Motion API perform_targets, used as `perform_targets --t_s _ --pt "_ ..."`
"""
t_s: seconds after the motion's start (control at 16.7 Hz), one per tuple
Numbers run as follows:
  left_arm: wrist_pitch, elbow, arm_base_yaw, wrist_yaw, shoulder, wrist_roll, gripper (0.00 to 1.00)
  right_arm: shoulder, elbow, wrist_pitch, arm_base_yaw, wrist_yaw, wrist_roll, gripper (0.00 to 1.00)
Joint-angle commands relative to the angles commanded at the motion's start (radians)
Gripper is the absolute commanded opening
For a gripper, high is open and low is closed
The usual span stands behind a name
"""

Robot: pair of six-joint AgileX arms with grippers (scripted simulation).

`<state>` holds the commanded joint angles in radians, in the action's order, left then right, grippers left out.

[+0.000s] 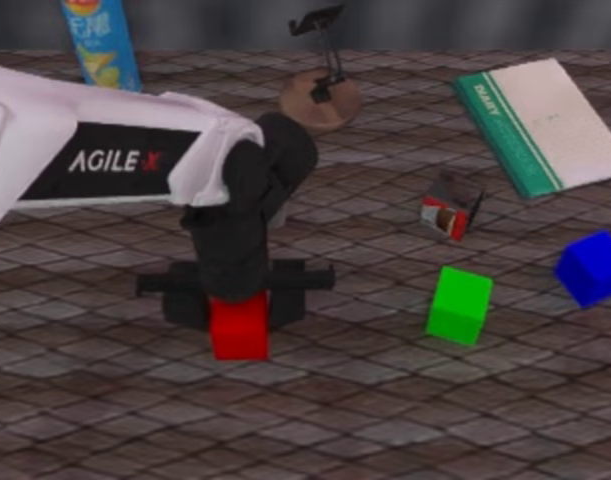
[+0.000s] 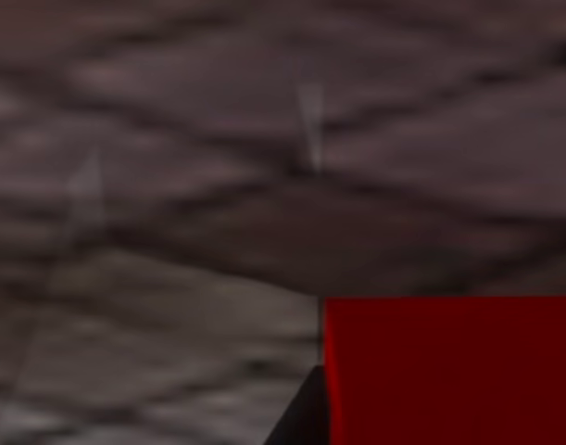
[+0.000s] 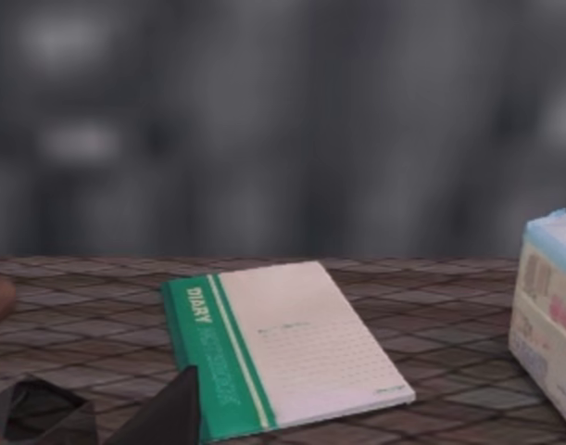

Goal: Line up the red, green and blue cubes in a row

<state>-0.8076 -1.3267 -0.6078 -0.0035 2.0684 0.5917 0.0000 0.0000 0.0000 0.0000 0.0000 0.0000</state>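
The red cube (image 1: 238,326) rests on the table left of centre, with my left gripper (image 1: 237,300) straight above it, one finger on each side, shut on it. In the left wrist view the red cube (image 2: 449,371) fills the corner, and a dark finger (image 2: 306,417) presses against its side. The green cube (image 1: 459,305) sits to the right, and the blue cube (image 1: 593,268) lies tilted near the right edge. My right gripper (image 3: 176,413) is out of the top view; only a dark edge of it shows in the right wrist view.
A small red-and-white box with a dark flap (image 1: 452,212) lies behind the green cube. A green-spined diary (image 1: 545,125) lies at the back right. A round wooden stand with a black clip (image 1: 320,100) and a blue snack tube (image 1: 100,40) stand at the back. A pale packet (image 3: 551,315) appears in the right wrist view.
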Motion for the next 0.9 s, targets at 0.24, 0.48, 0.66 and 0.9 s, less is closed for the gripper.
perform_targets --t_s 0.24,0.48,0.66,0.9 --pt "0.0 0.0 0.0 0.0 0.0 0.0 0.38 0.0 0.0 0.0 0.0 0.0 0.0 1.0" --pt "0.0 0.0 0.0 0.0 0.0 0.0 0.68 0.0 0.0 0.0 0.0 0.0 0.0 1.0" --pt "0.0 0.0 0.0 0.0 0.0 0.0 0.9 0.0 0.0 0.0 0.0 0.0 0.0 1.0" --pt "0.0 0.0 0.0 0.0 0.0 0.0 1.0 0.0 0.0 0.0 0.0 0.0 0.0 1.0"
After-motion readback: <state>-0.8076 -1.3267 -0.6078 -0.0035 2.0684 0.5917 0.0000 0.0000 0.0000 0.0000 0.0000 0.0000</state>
